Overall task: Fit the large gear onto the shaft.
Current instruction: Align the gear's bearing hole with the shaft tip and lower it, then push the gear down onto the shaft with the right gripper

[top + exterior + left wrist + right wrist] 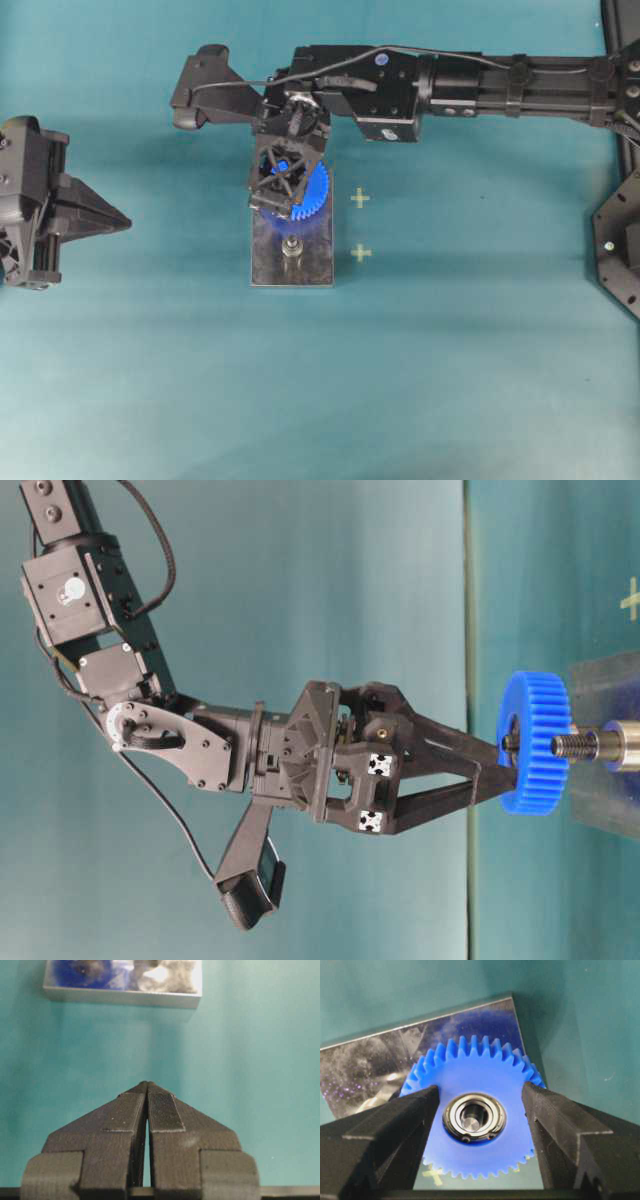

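Note:
The large gear [316,190] [535,695] [470,1067], bright blue, lies flat over the far end of the dark grey plate [315,265] [365,1065]. The end of one shaft [472,1122] shows inside its silvery bearing bore. My right gripper [285,195] [497,767] [480,1089] points down at the gear, open, one finger on each side of the dark hub, with blue showing between the right finger and the hub. The second, bare shaft [292,247] [600,745] stands on the plate's near half. My left gripper [125,220] [147,1084] is shut and empty, well left of the plate [125,996].
Two yellow cross marks [360,198] [361,253] lie on the teal table just right of the plate. The right arm's body [400,85] stretches across the back. A dark fixture [620,250] stands at the right edge.

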Available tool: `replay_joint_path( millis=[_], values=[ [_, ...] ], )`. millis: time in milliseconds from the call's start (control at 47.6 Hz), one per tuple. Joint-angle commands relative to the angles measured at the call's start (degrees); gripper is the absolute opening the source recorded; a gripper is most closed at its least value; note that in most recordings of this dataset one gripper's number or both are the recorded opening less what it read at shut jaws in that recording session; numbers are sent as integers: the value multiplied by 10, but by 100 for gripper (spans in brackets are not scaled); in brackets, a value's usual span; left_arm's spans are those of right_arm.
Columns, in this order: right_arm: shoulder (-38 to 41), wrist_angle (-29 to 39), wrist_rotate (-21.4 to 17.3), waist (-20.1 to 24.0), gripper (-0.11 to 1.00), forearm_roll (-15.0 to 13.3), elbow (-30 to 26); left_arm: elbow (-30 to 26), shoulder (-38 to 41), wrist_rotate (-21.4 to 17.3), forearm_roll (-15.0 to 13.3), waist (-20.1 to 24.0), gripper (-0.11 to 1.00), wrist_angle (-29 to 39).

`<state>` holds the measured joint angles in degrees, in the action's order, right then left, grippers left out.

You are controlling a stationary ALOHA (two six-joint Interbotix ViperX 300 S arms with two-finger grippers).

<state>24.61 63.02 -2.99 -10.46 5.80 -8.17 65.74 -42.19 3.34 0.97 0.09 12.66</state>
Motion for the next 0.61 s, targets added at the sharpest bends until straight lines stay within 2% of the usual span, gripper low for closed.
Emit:
replay_joint_path(
  millis=[0,588],
  values=[
    [-11,1,4,4,78,0,-12,-6,1,4,2,1,0,-5],
    [4,2,-5,25,78,1,-18,-5,-1,8,2,1,0,-11]
  ],
)
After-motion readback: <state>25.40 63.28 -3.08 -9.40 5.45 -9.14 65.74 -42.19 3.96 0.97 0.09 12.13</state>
